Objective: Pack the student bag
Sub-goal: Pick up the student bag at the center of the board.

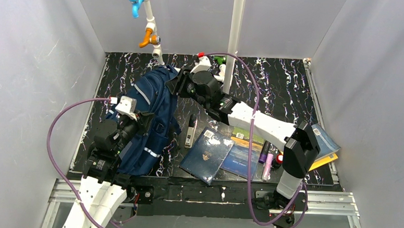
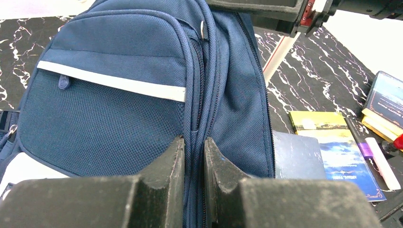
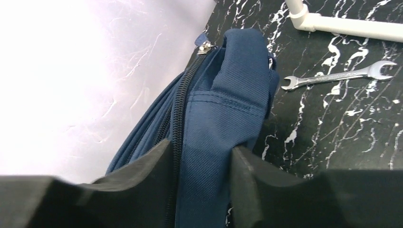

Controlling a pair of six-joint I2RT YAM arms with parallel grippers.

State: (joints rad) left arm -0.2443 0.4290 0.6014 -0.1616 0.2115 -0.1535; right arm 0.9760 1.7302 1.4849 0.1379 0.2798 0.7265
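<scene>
**Top, left-wrist and right-wrist views: both arms on the bag.** The student bag point(image 1: 156, 98) lies on the left half of the black marbled table point(image 1: 284, 92), directly ahead of the left arm. Its top end points towards the far wall and its front pockets face up.

The left gripper point(image 2: 194, 141) sits low on the bag's front. Its jaws are drawn almost together, with only a narrow gap between them, and they pinch a raised ridge of navy fabric and zip track. A light-grey stripe point(image 2: 114, 81) crosses the mesh pocket just left of the pinched ridge.

The right arm reaches across the table to the bag's far end. There the right gripper point(image 3: 200, 147) stands at a middling width, closed on a thick fold of navy fabric. The fold fills the space between the two fingers, and a closed zip track runs along the inner face of one finger. A metal zip slider point(image 3: 204, 47) sits at the top of that track.

- **Beside the bag's far end:** a double-ended spanner point(image 3: 335, 76) lies flat on the table, near a white pipe point(image 3: 351, 26) but apart from it.
- **To the bag's right, near the table's front edge:** a dark blue book point(image 1: 208, 153) overlaps a yellow-and-blue book point(image 1: 241, 155). Two pens point(image 1: 267, 160) — one purple, one pale — lie just beyond it.
</scene>
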